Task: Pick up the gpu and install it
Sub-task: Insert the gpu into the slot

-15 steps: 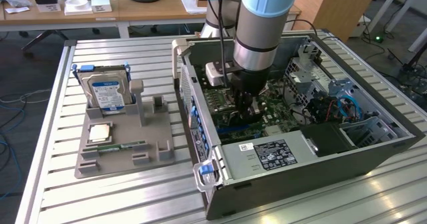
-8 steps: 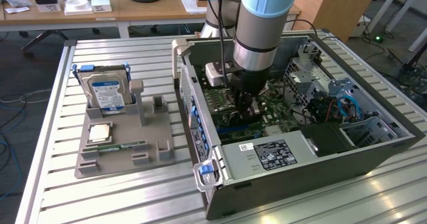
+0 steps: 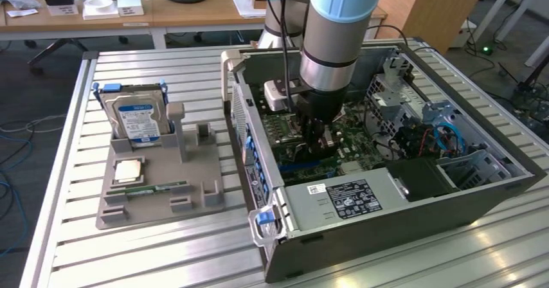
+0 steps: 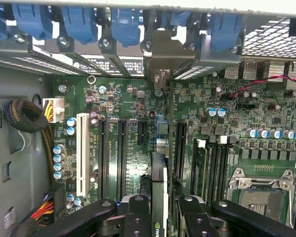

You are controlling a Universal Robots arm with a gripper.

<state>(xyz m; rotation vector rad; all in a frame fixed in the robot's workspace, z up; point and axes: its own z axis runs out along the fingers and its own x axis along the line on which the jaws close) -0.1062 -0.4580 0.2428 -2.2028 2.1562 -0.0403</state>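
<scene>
My gripper point(image 3: 315, 143) reaches down into the open computer case point(image 3: 480, 198), over the green motherboard point(image 3: 351, 143). In the wrist view the gripper point(image 4: 160, 219) is shut on the gpu point(image 4: 159, 185), a thin dark card seen edge-on between the two black fingers point(image 4: 137, 217). The card runs from the fingers toward the case's rear wall, where a silver bracket point(image 4: 161, 76) sits among the slot covers. It hangs over the motherboard point(image 4: 138, 103) between two long black expansion slots point(image 4: 122, 153). I cannot tell whether it touches a slot.
On the slatted table at the exterior view's left, a grey holder point(image 3: 154, 191) carries a silver hard drive point(image 3: 137, 119), a chip point(image 3: 128, 169) and a green memory stick point(image 3: 154, 187). Blue latches point(image 4: 126, 22) line the case's rear. A power supply point(image 3: 343, 198) and an empty CPU socket point(image 4: 259, 192) flank the gripper.
</scene>
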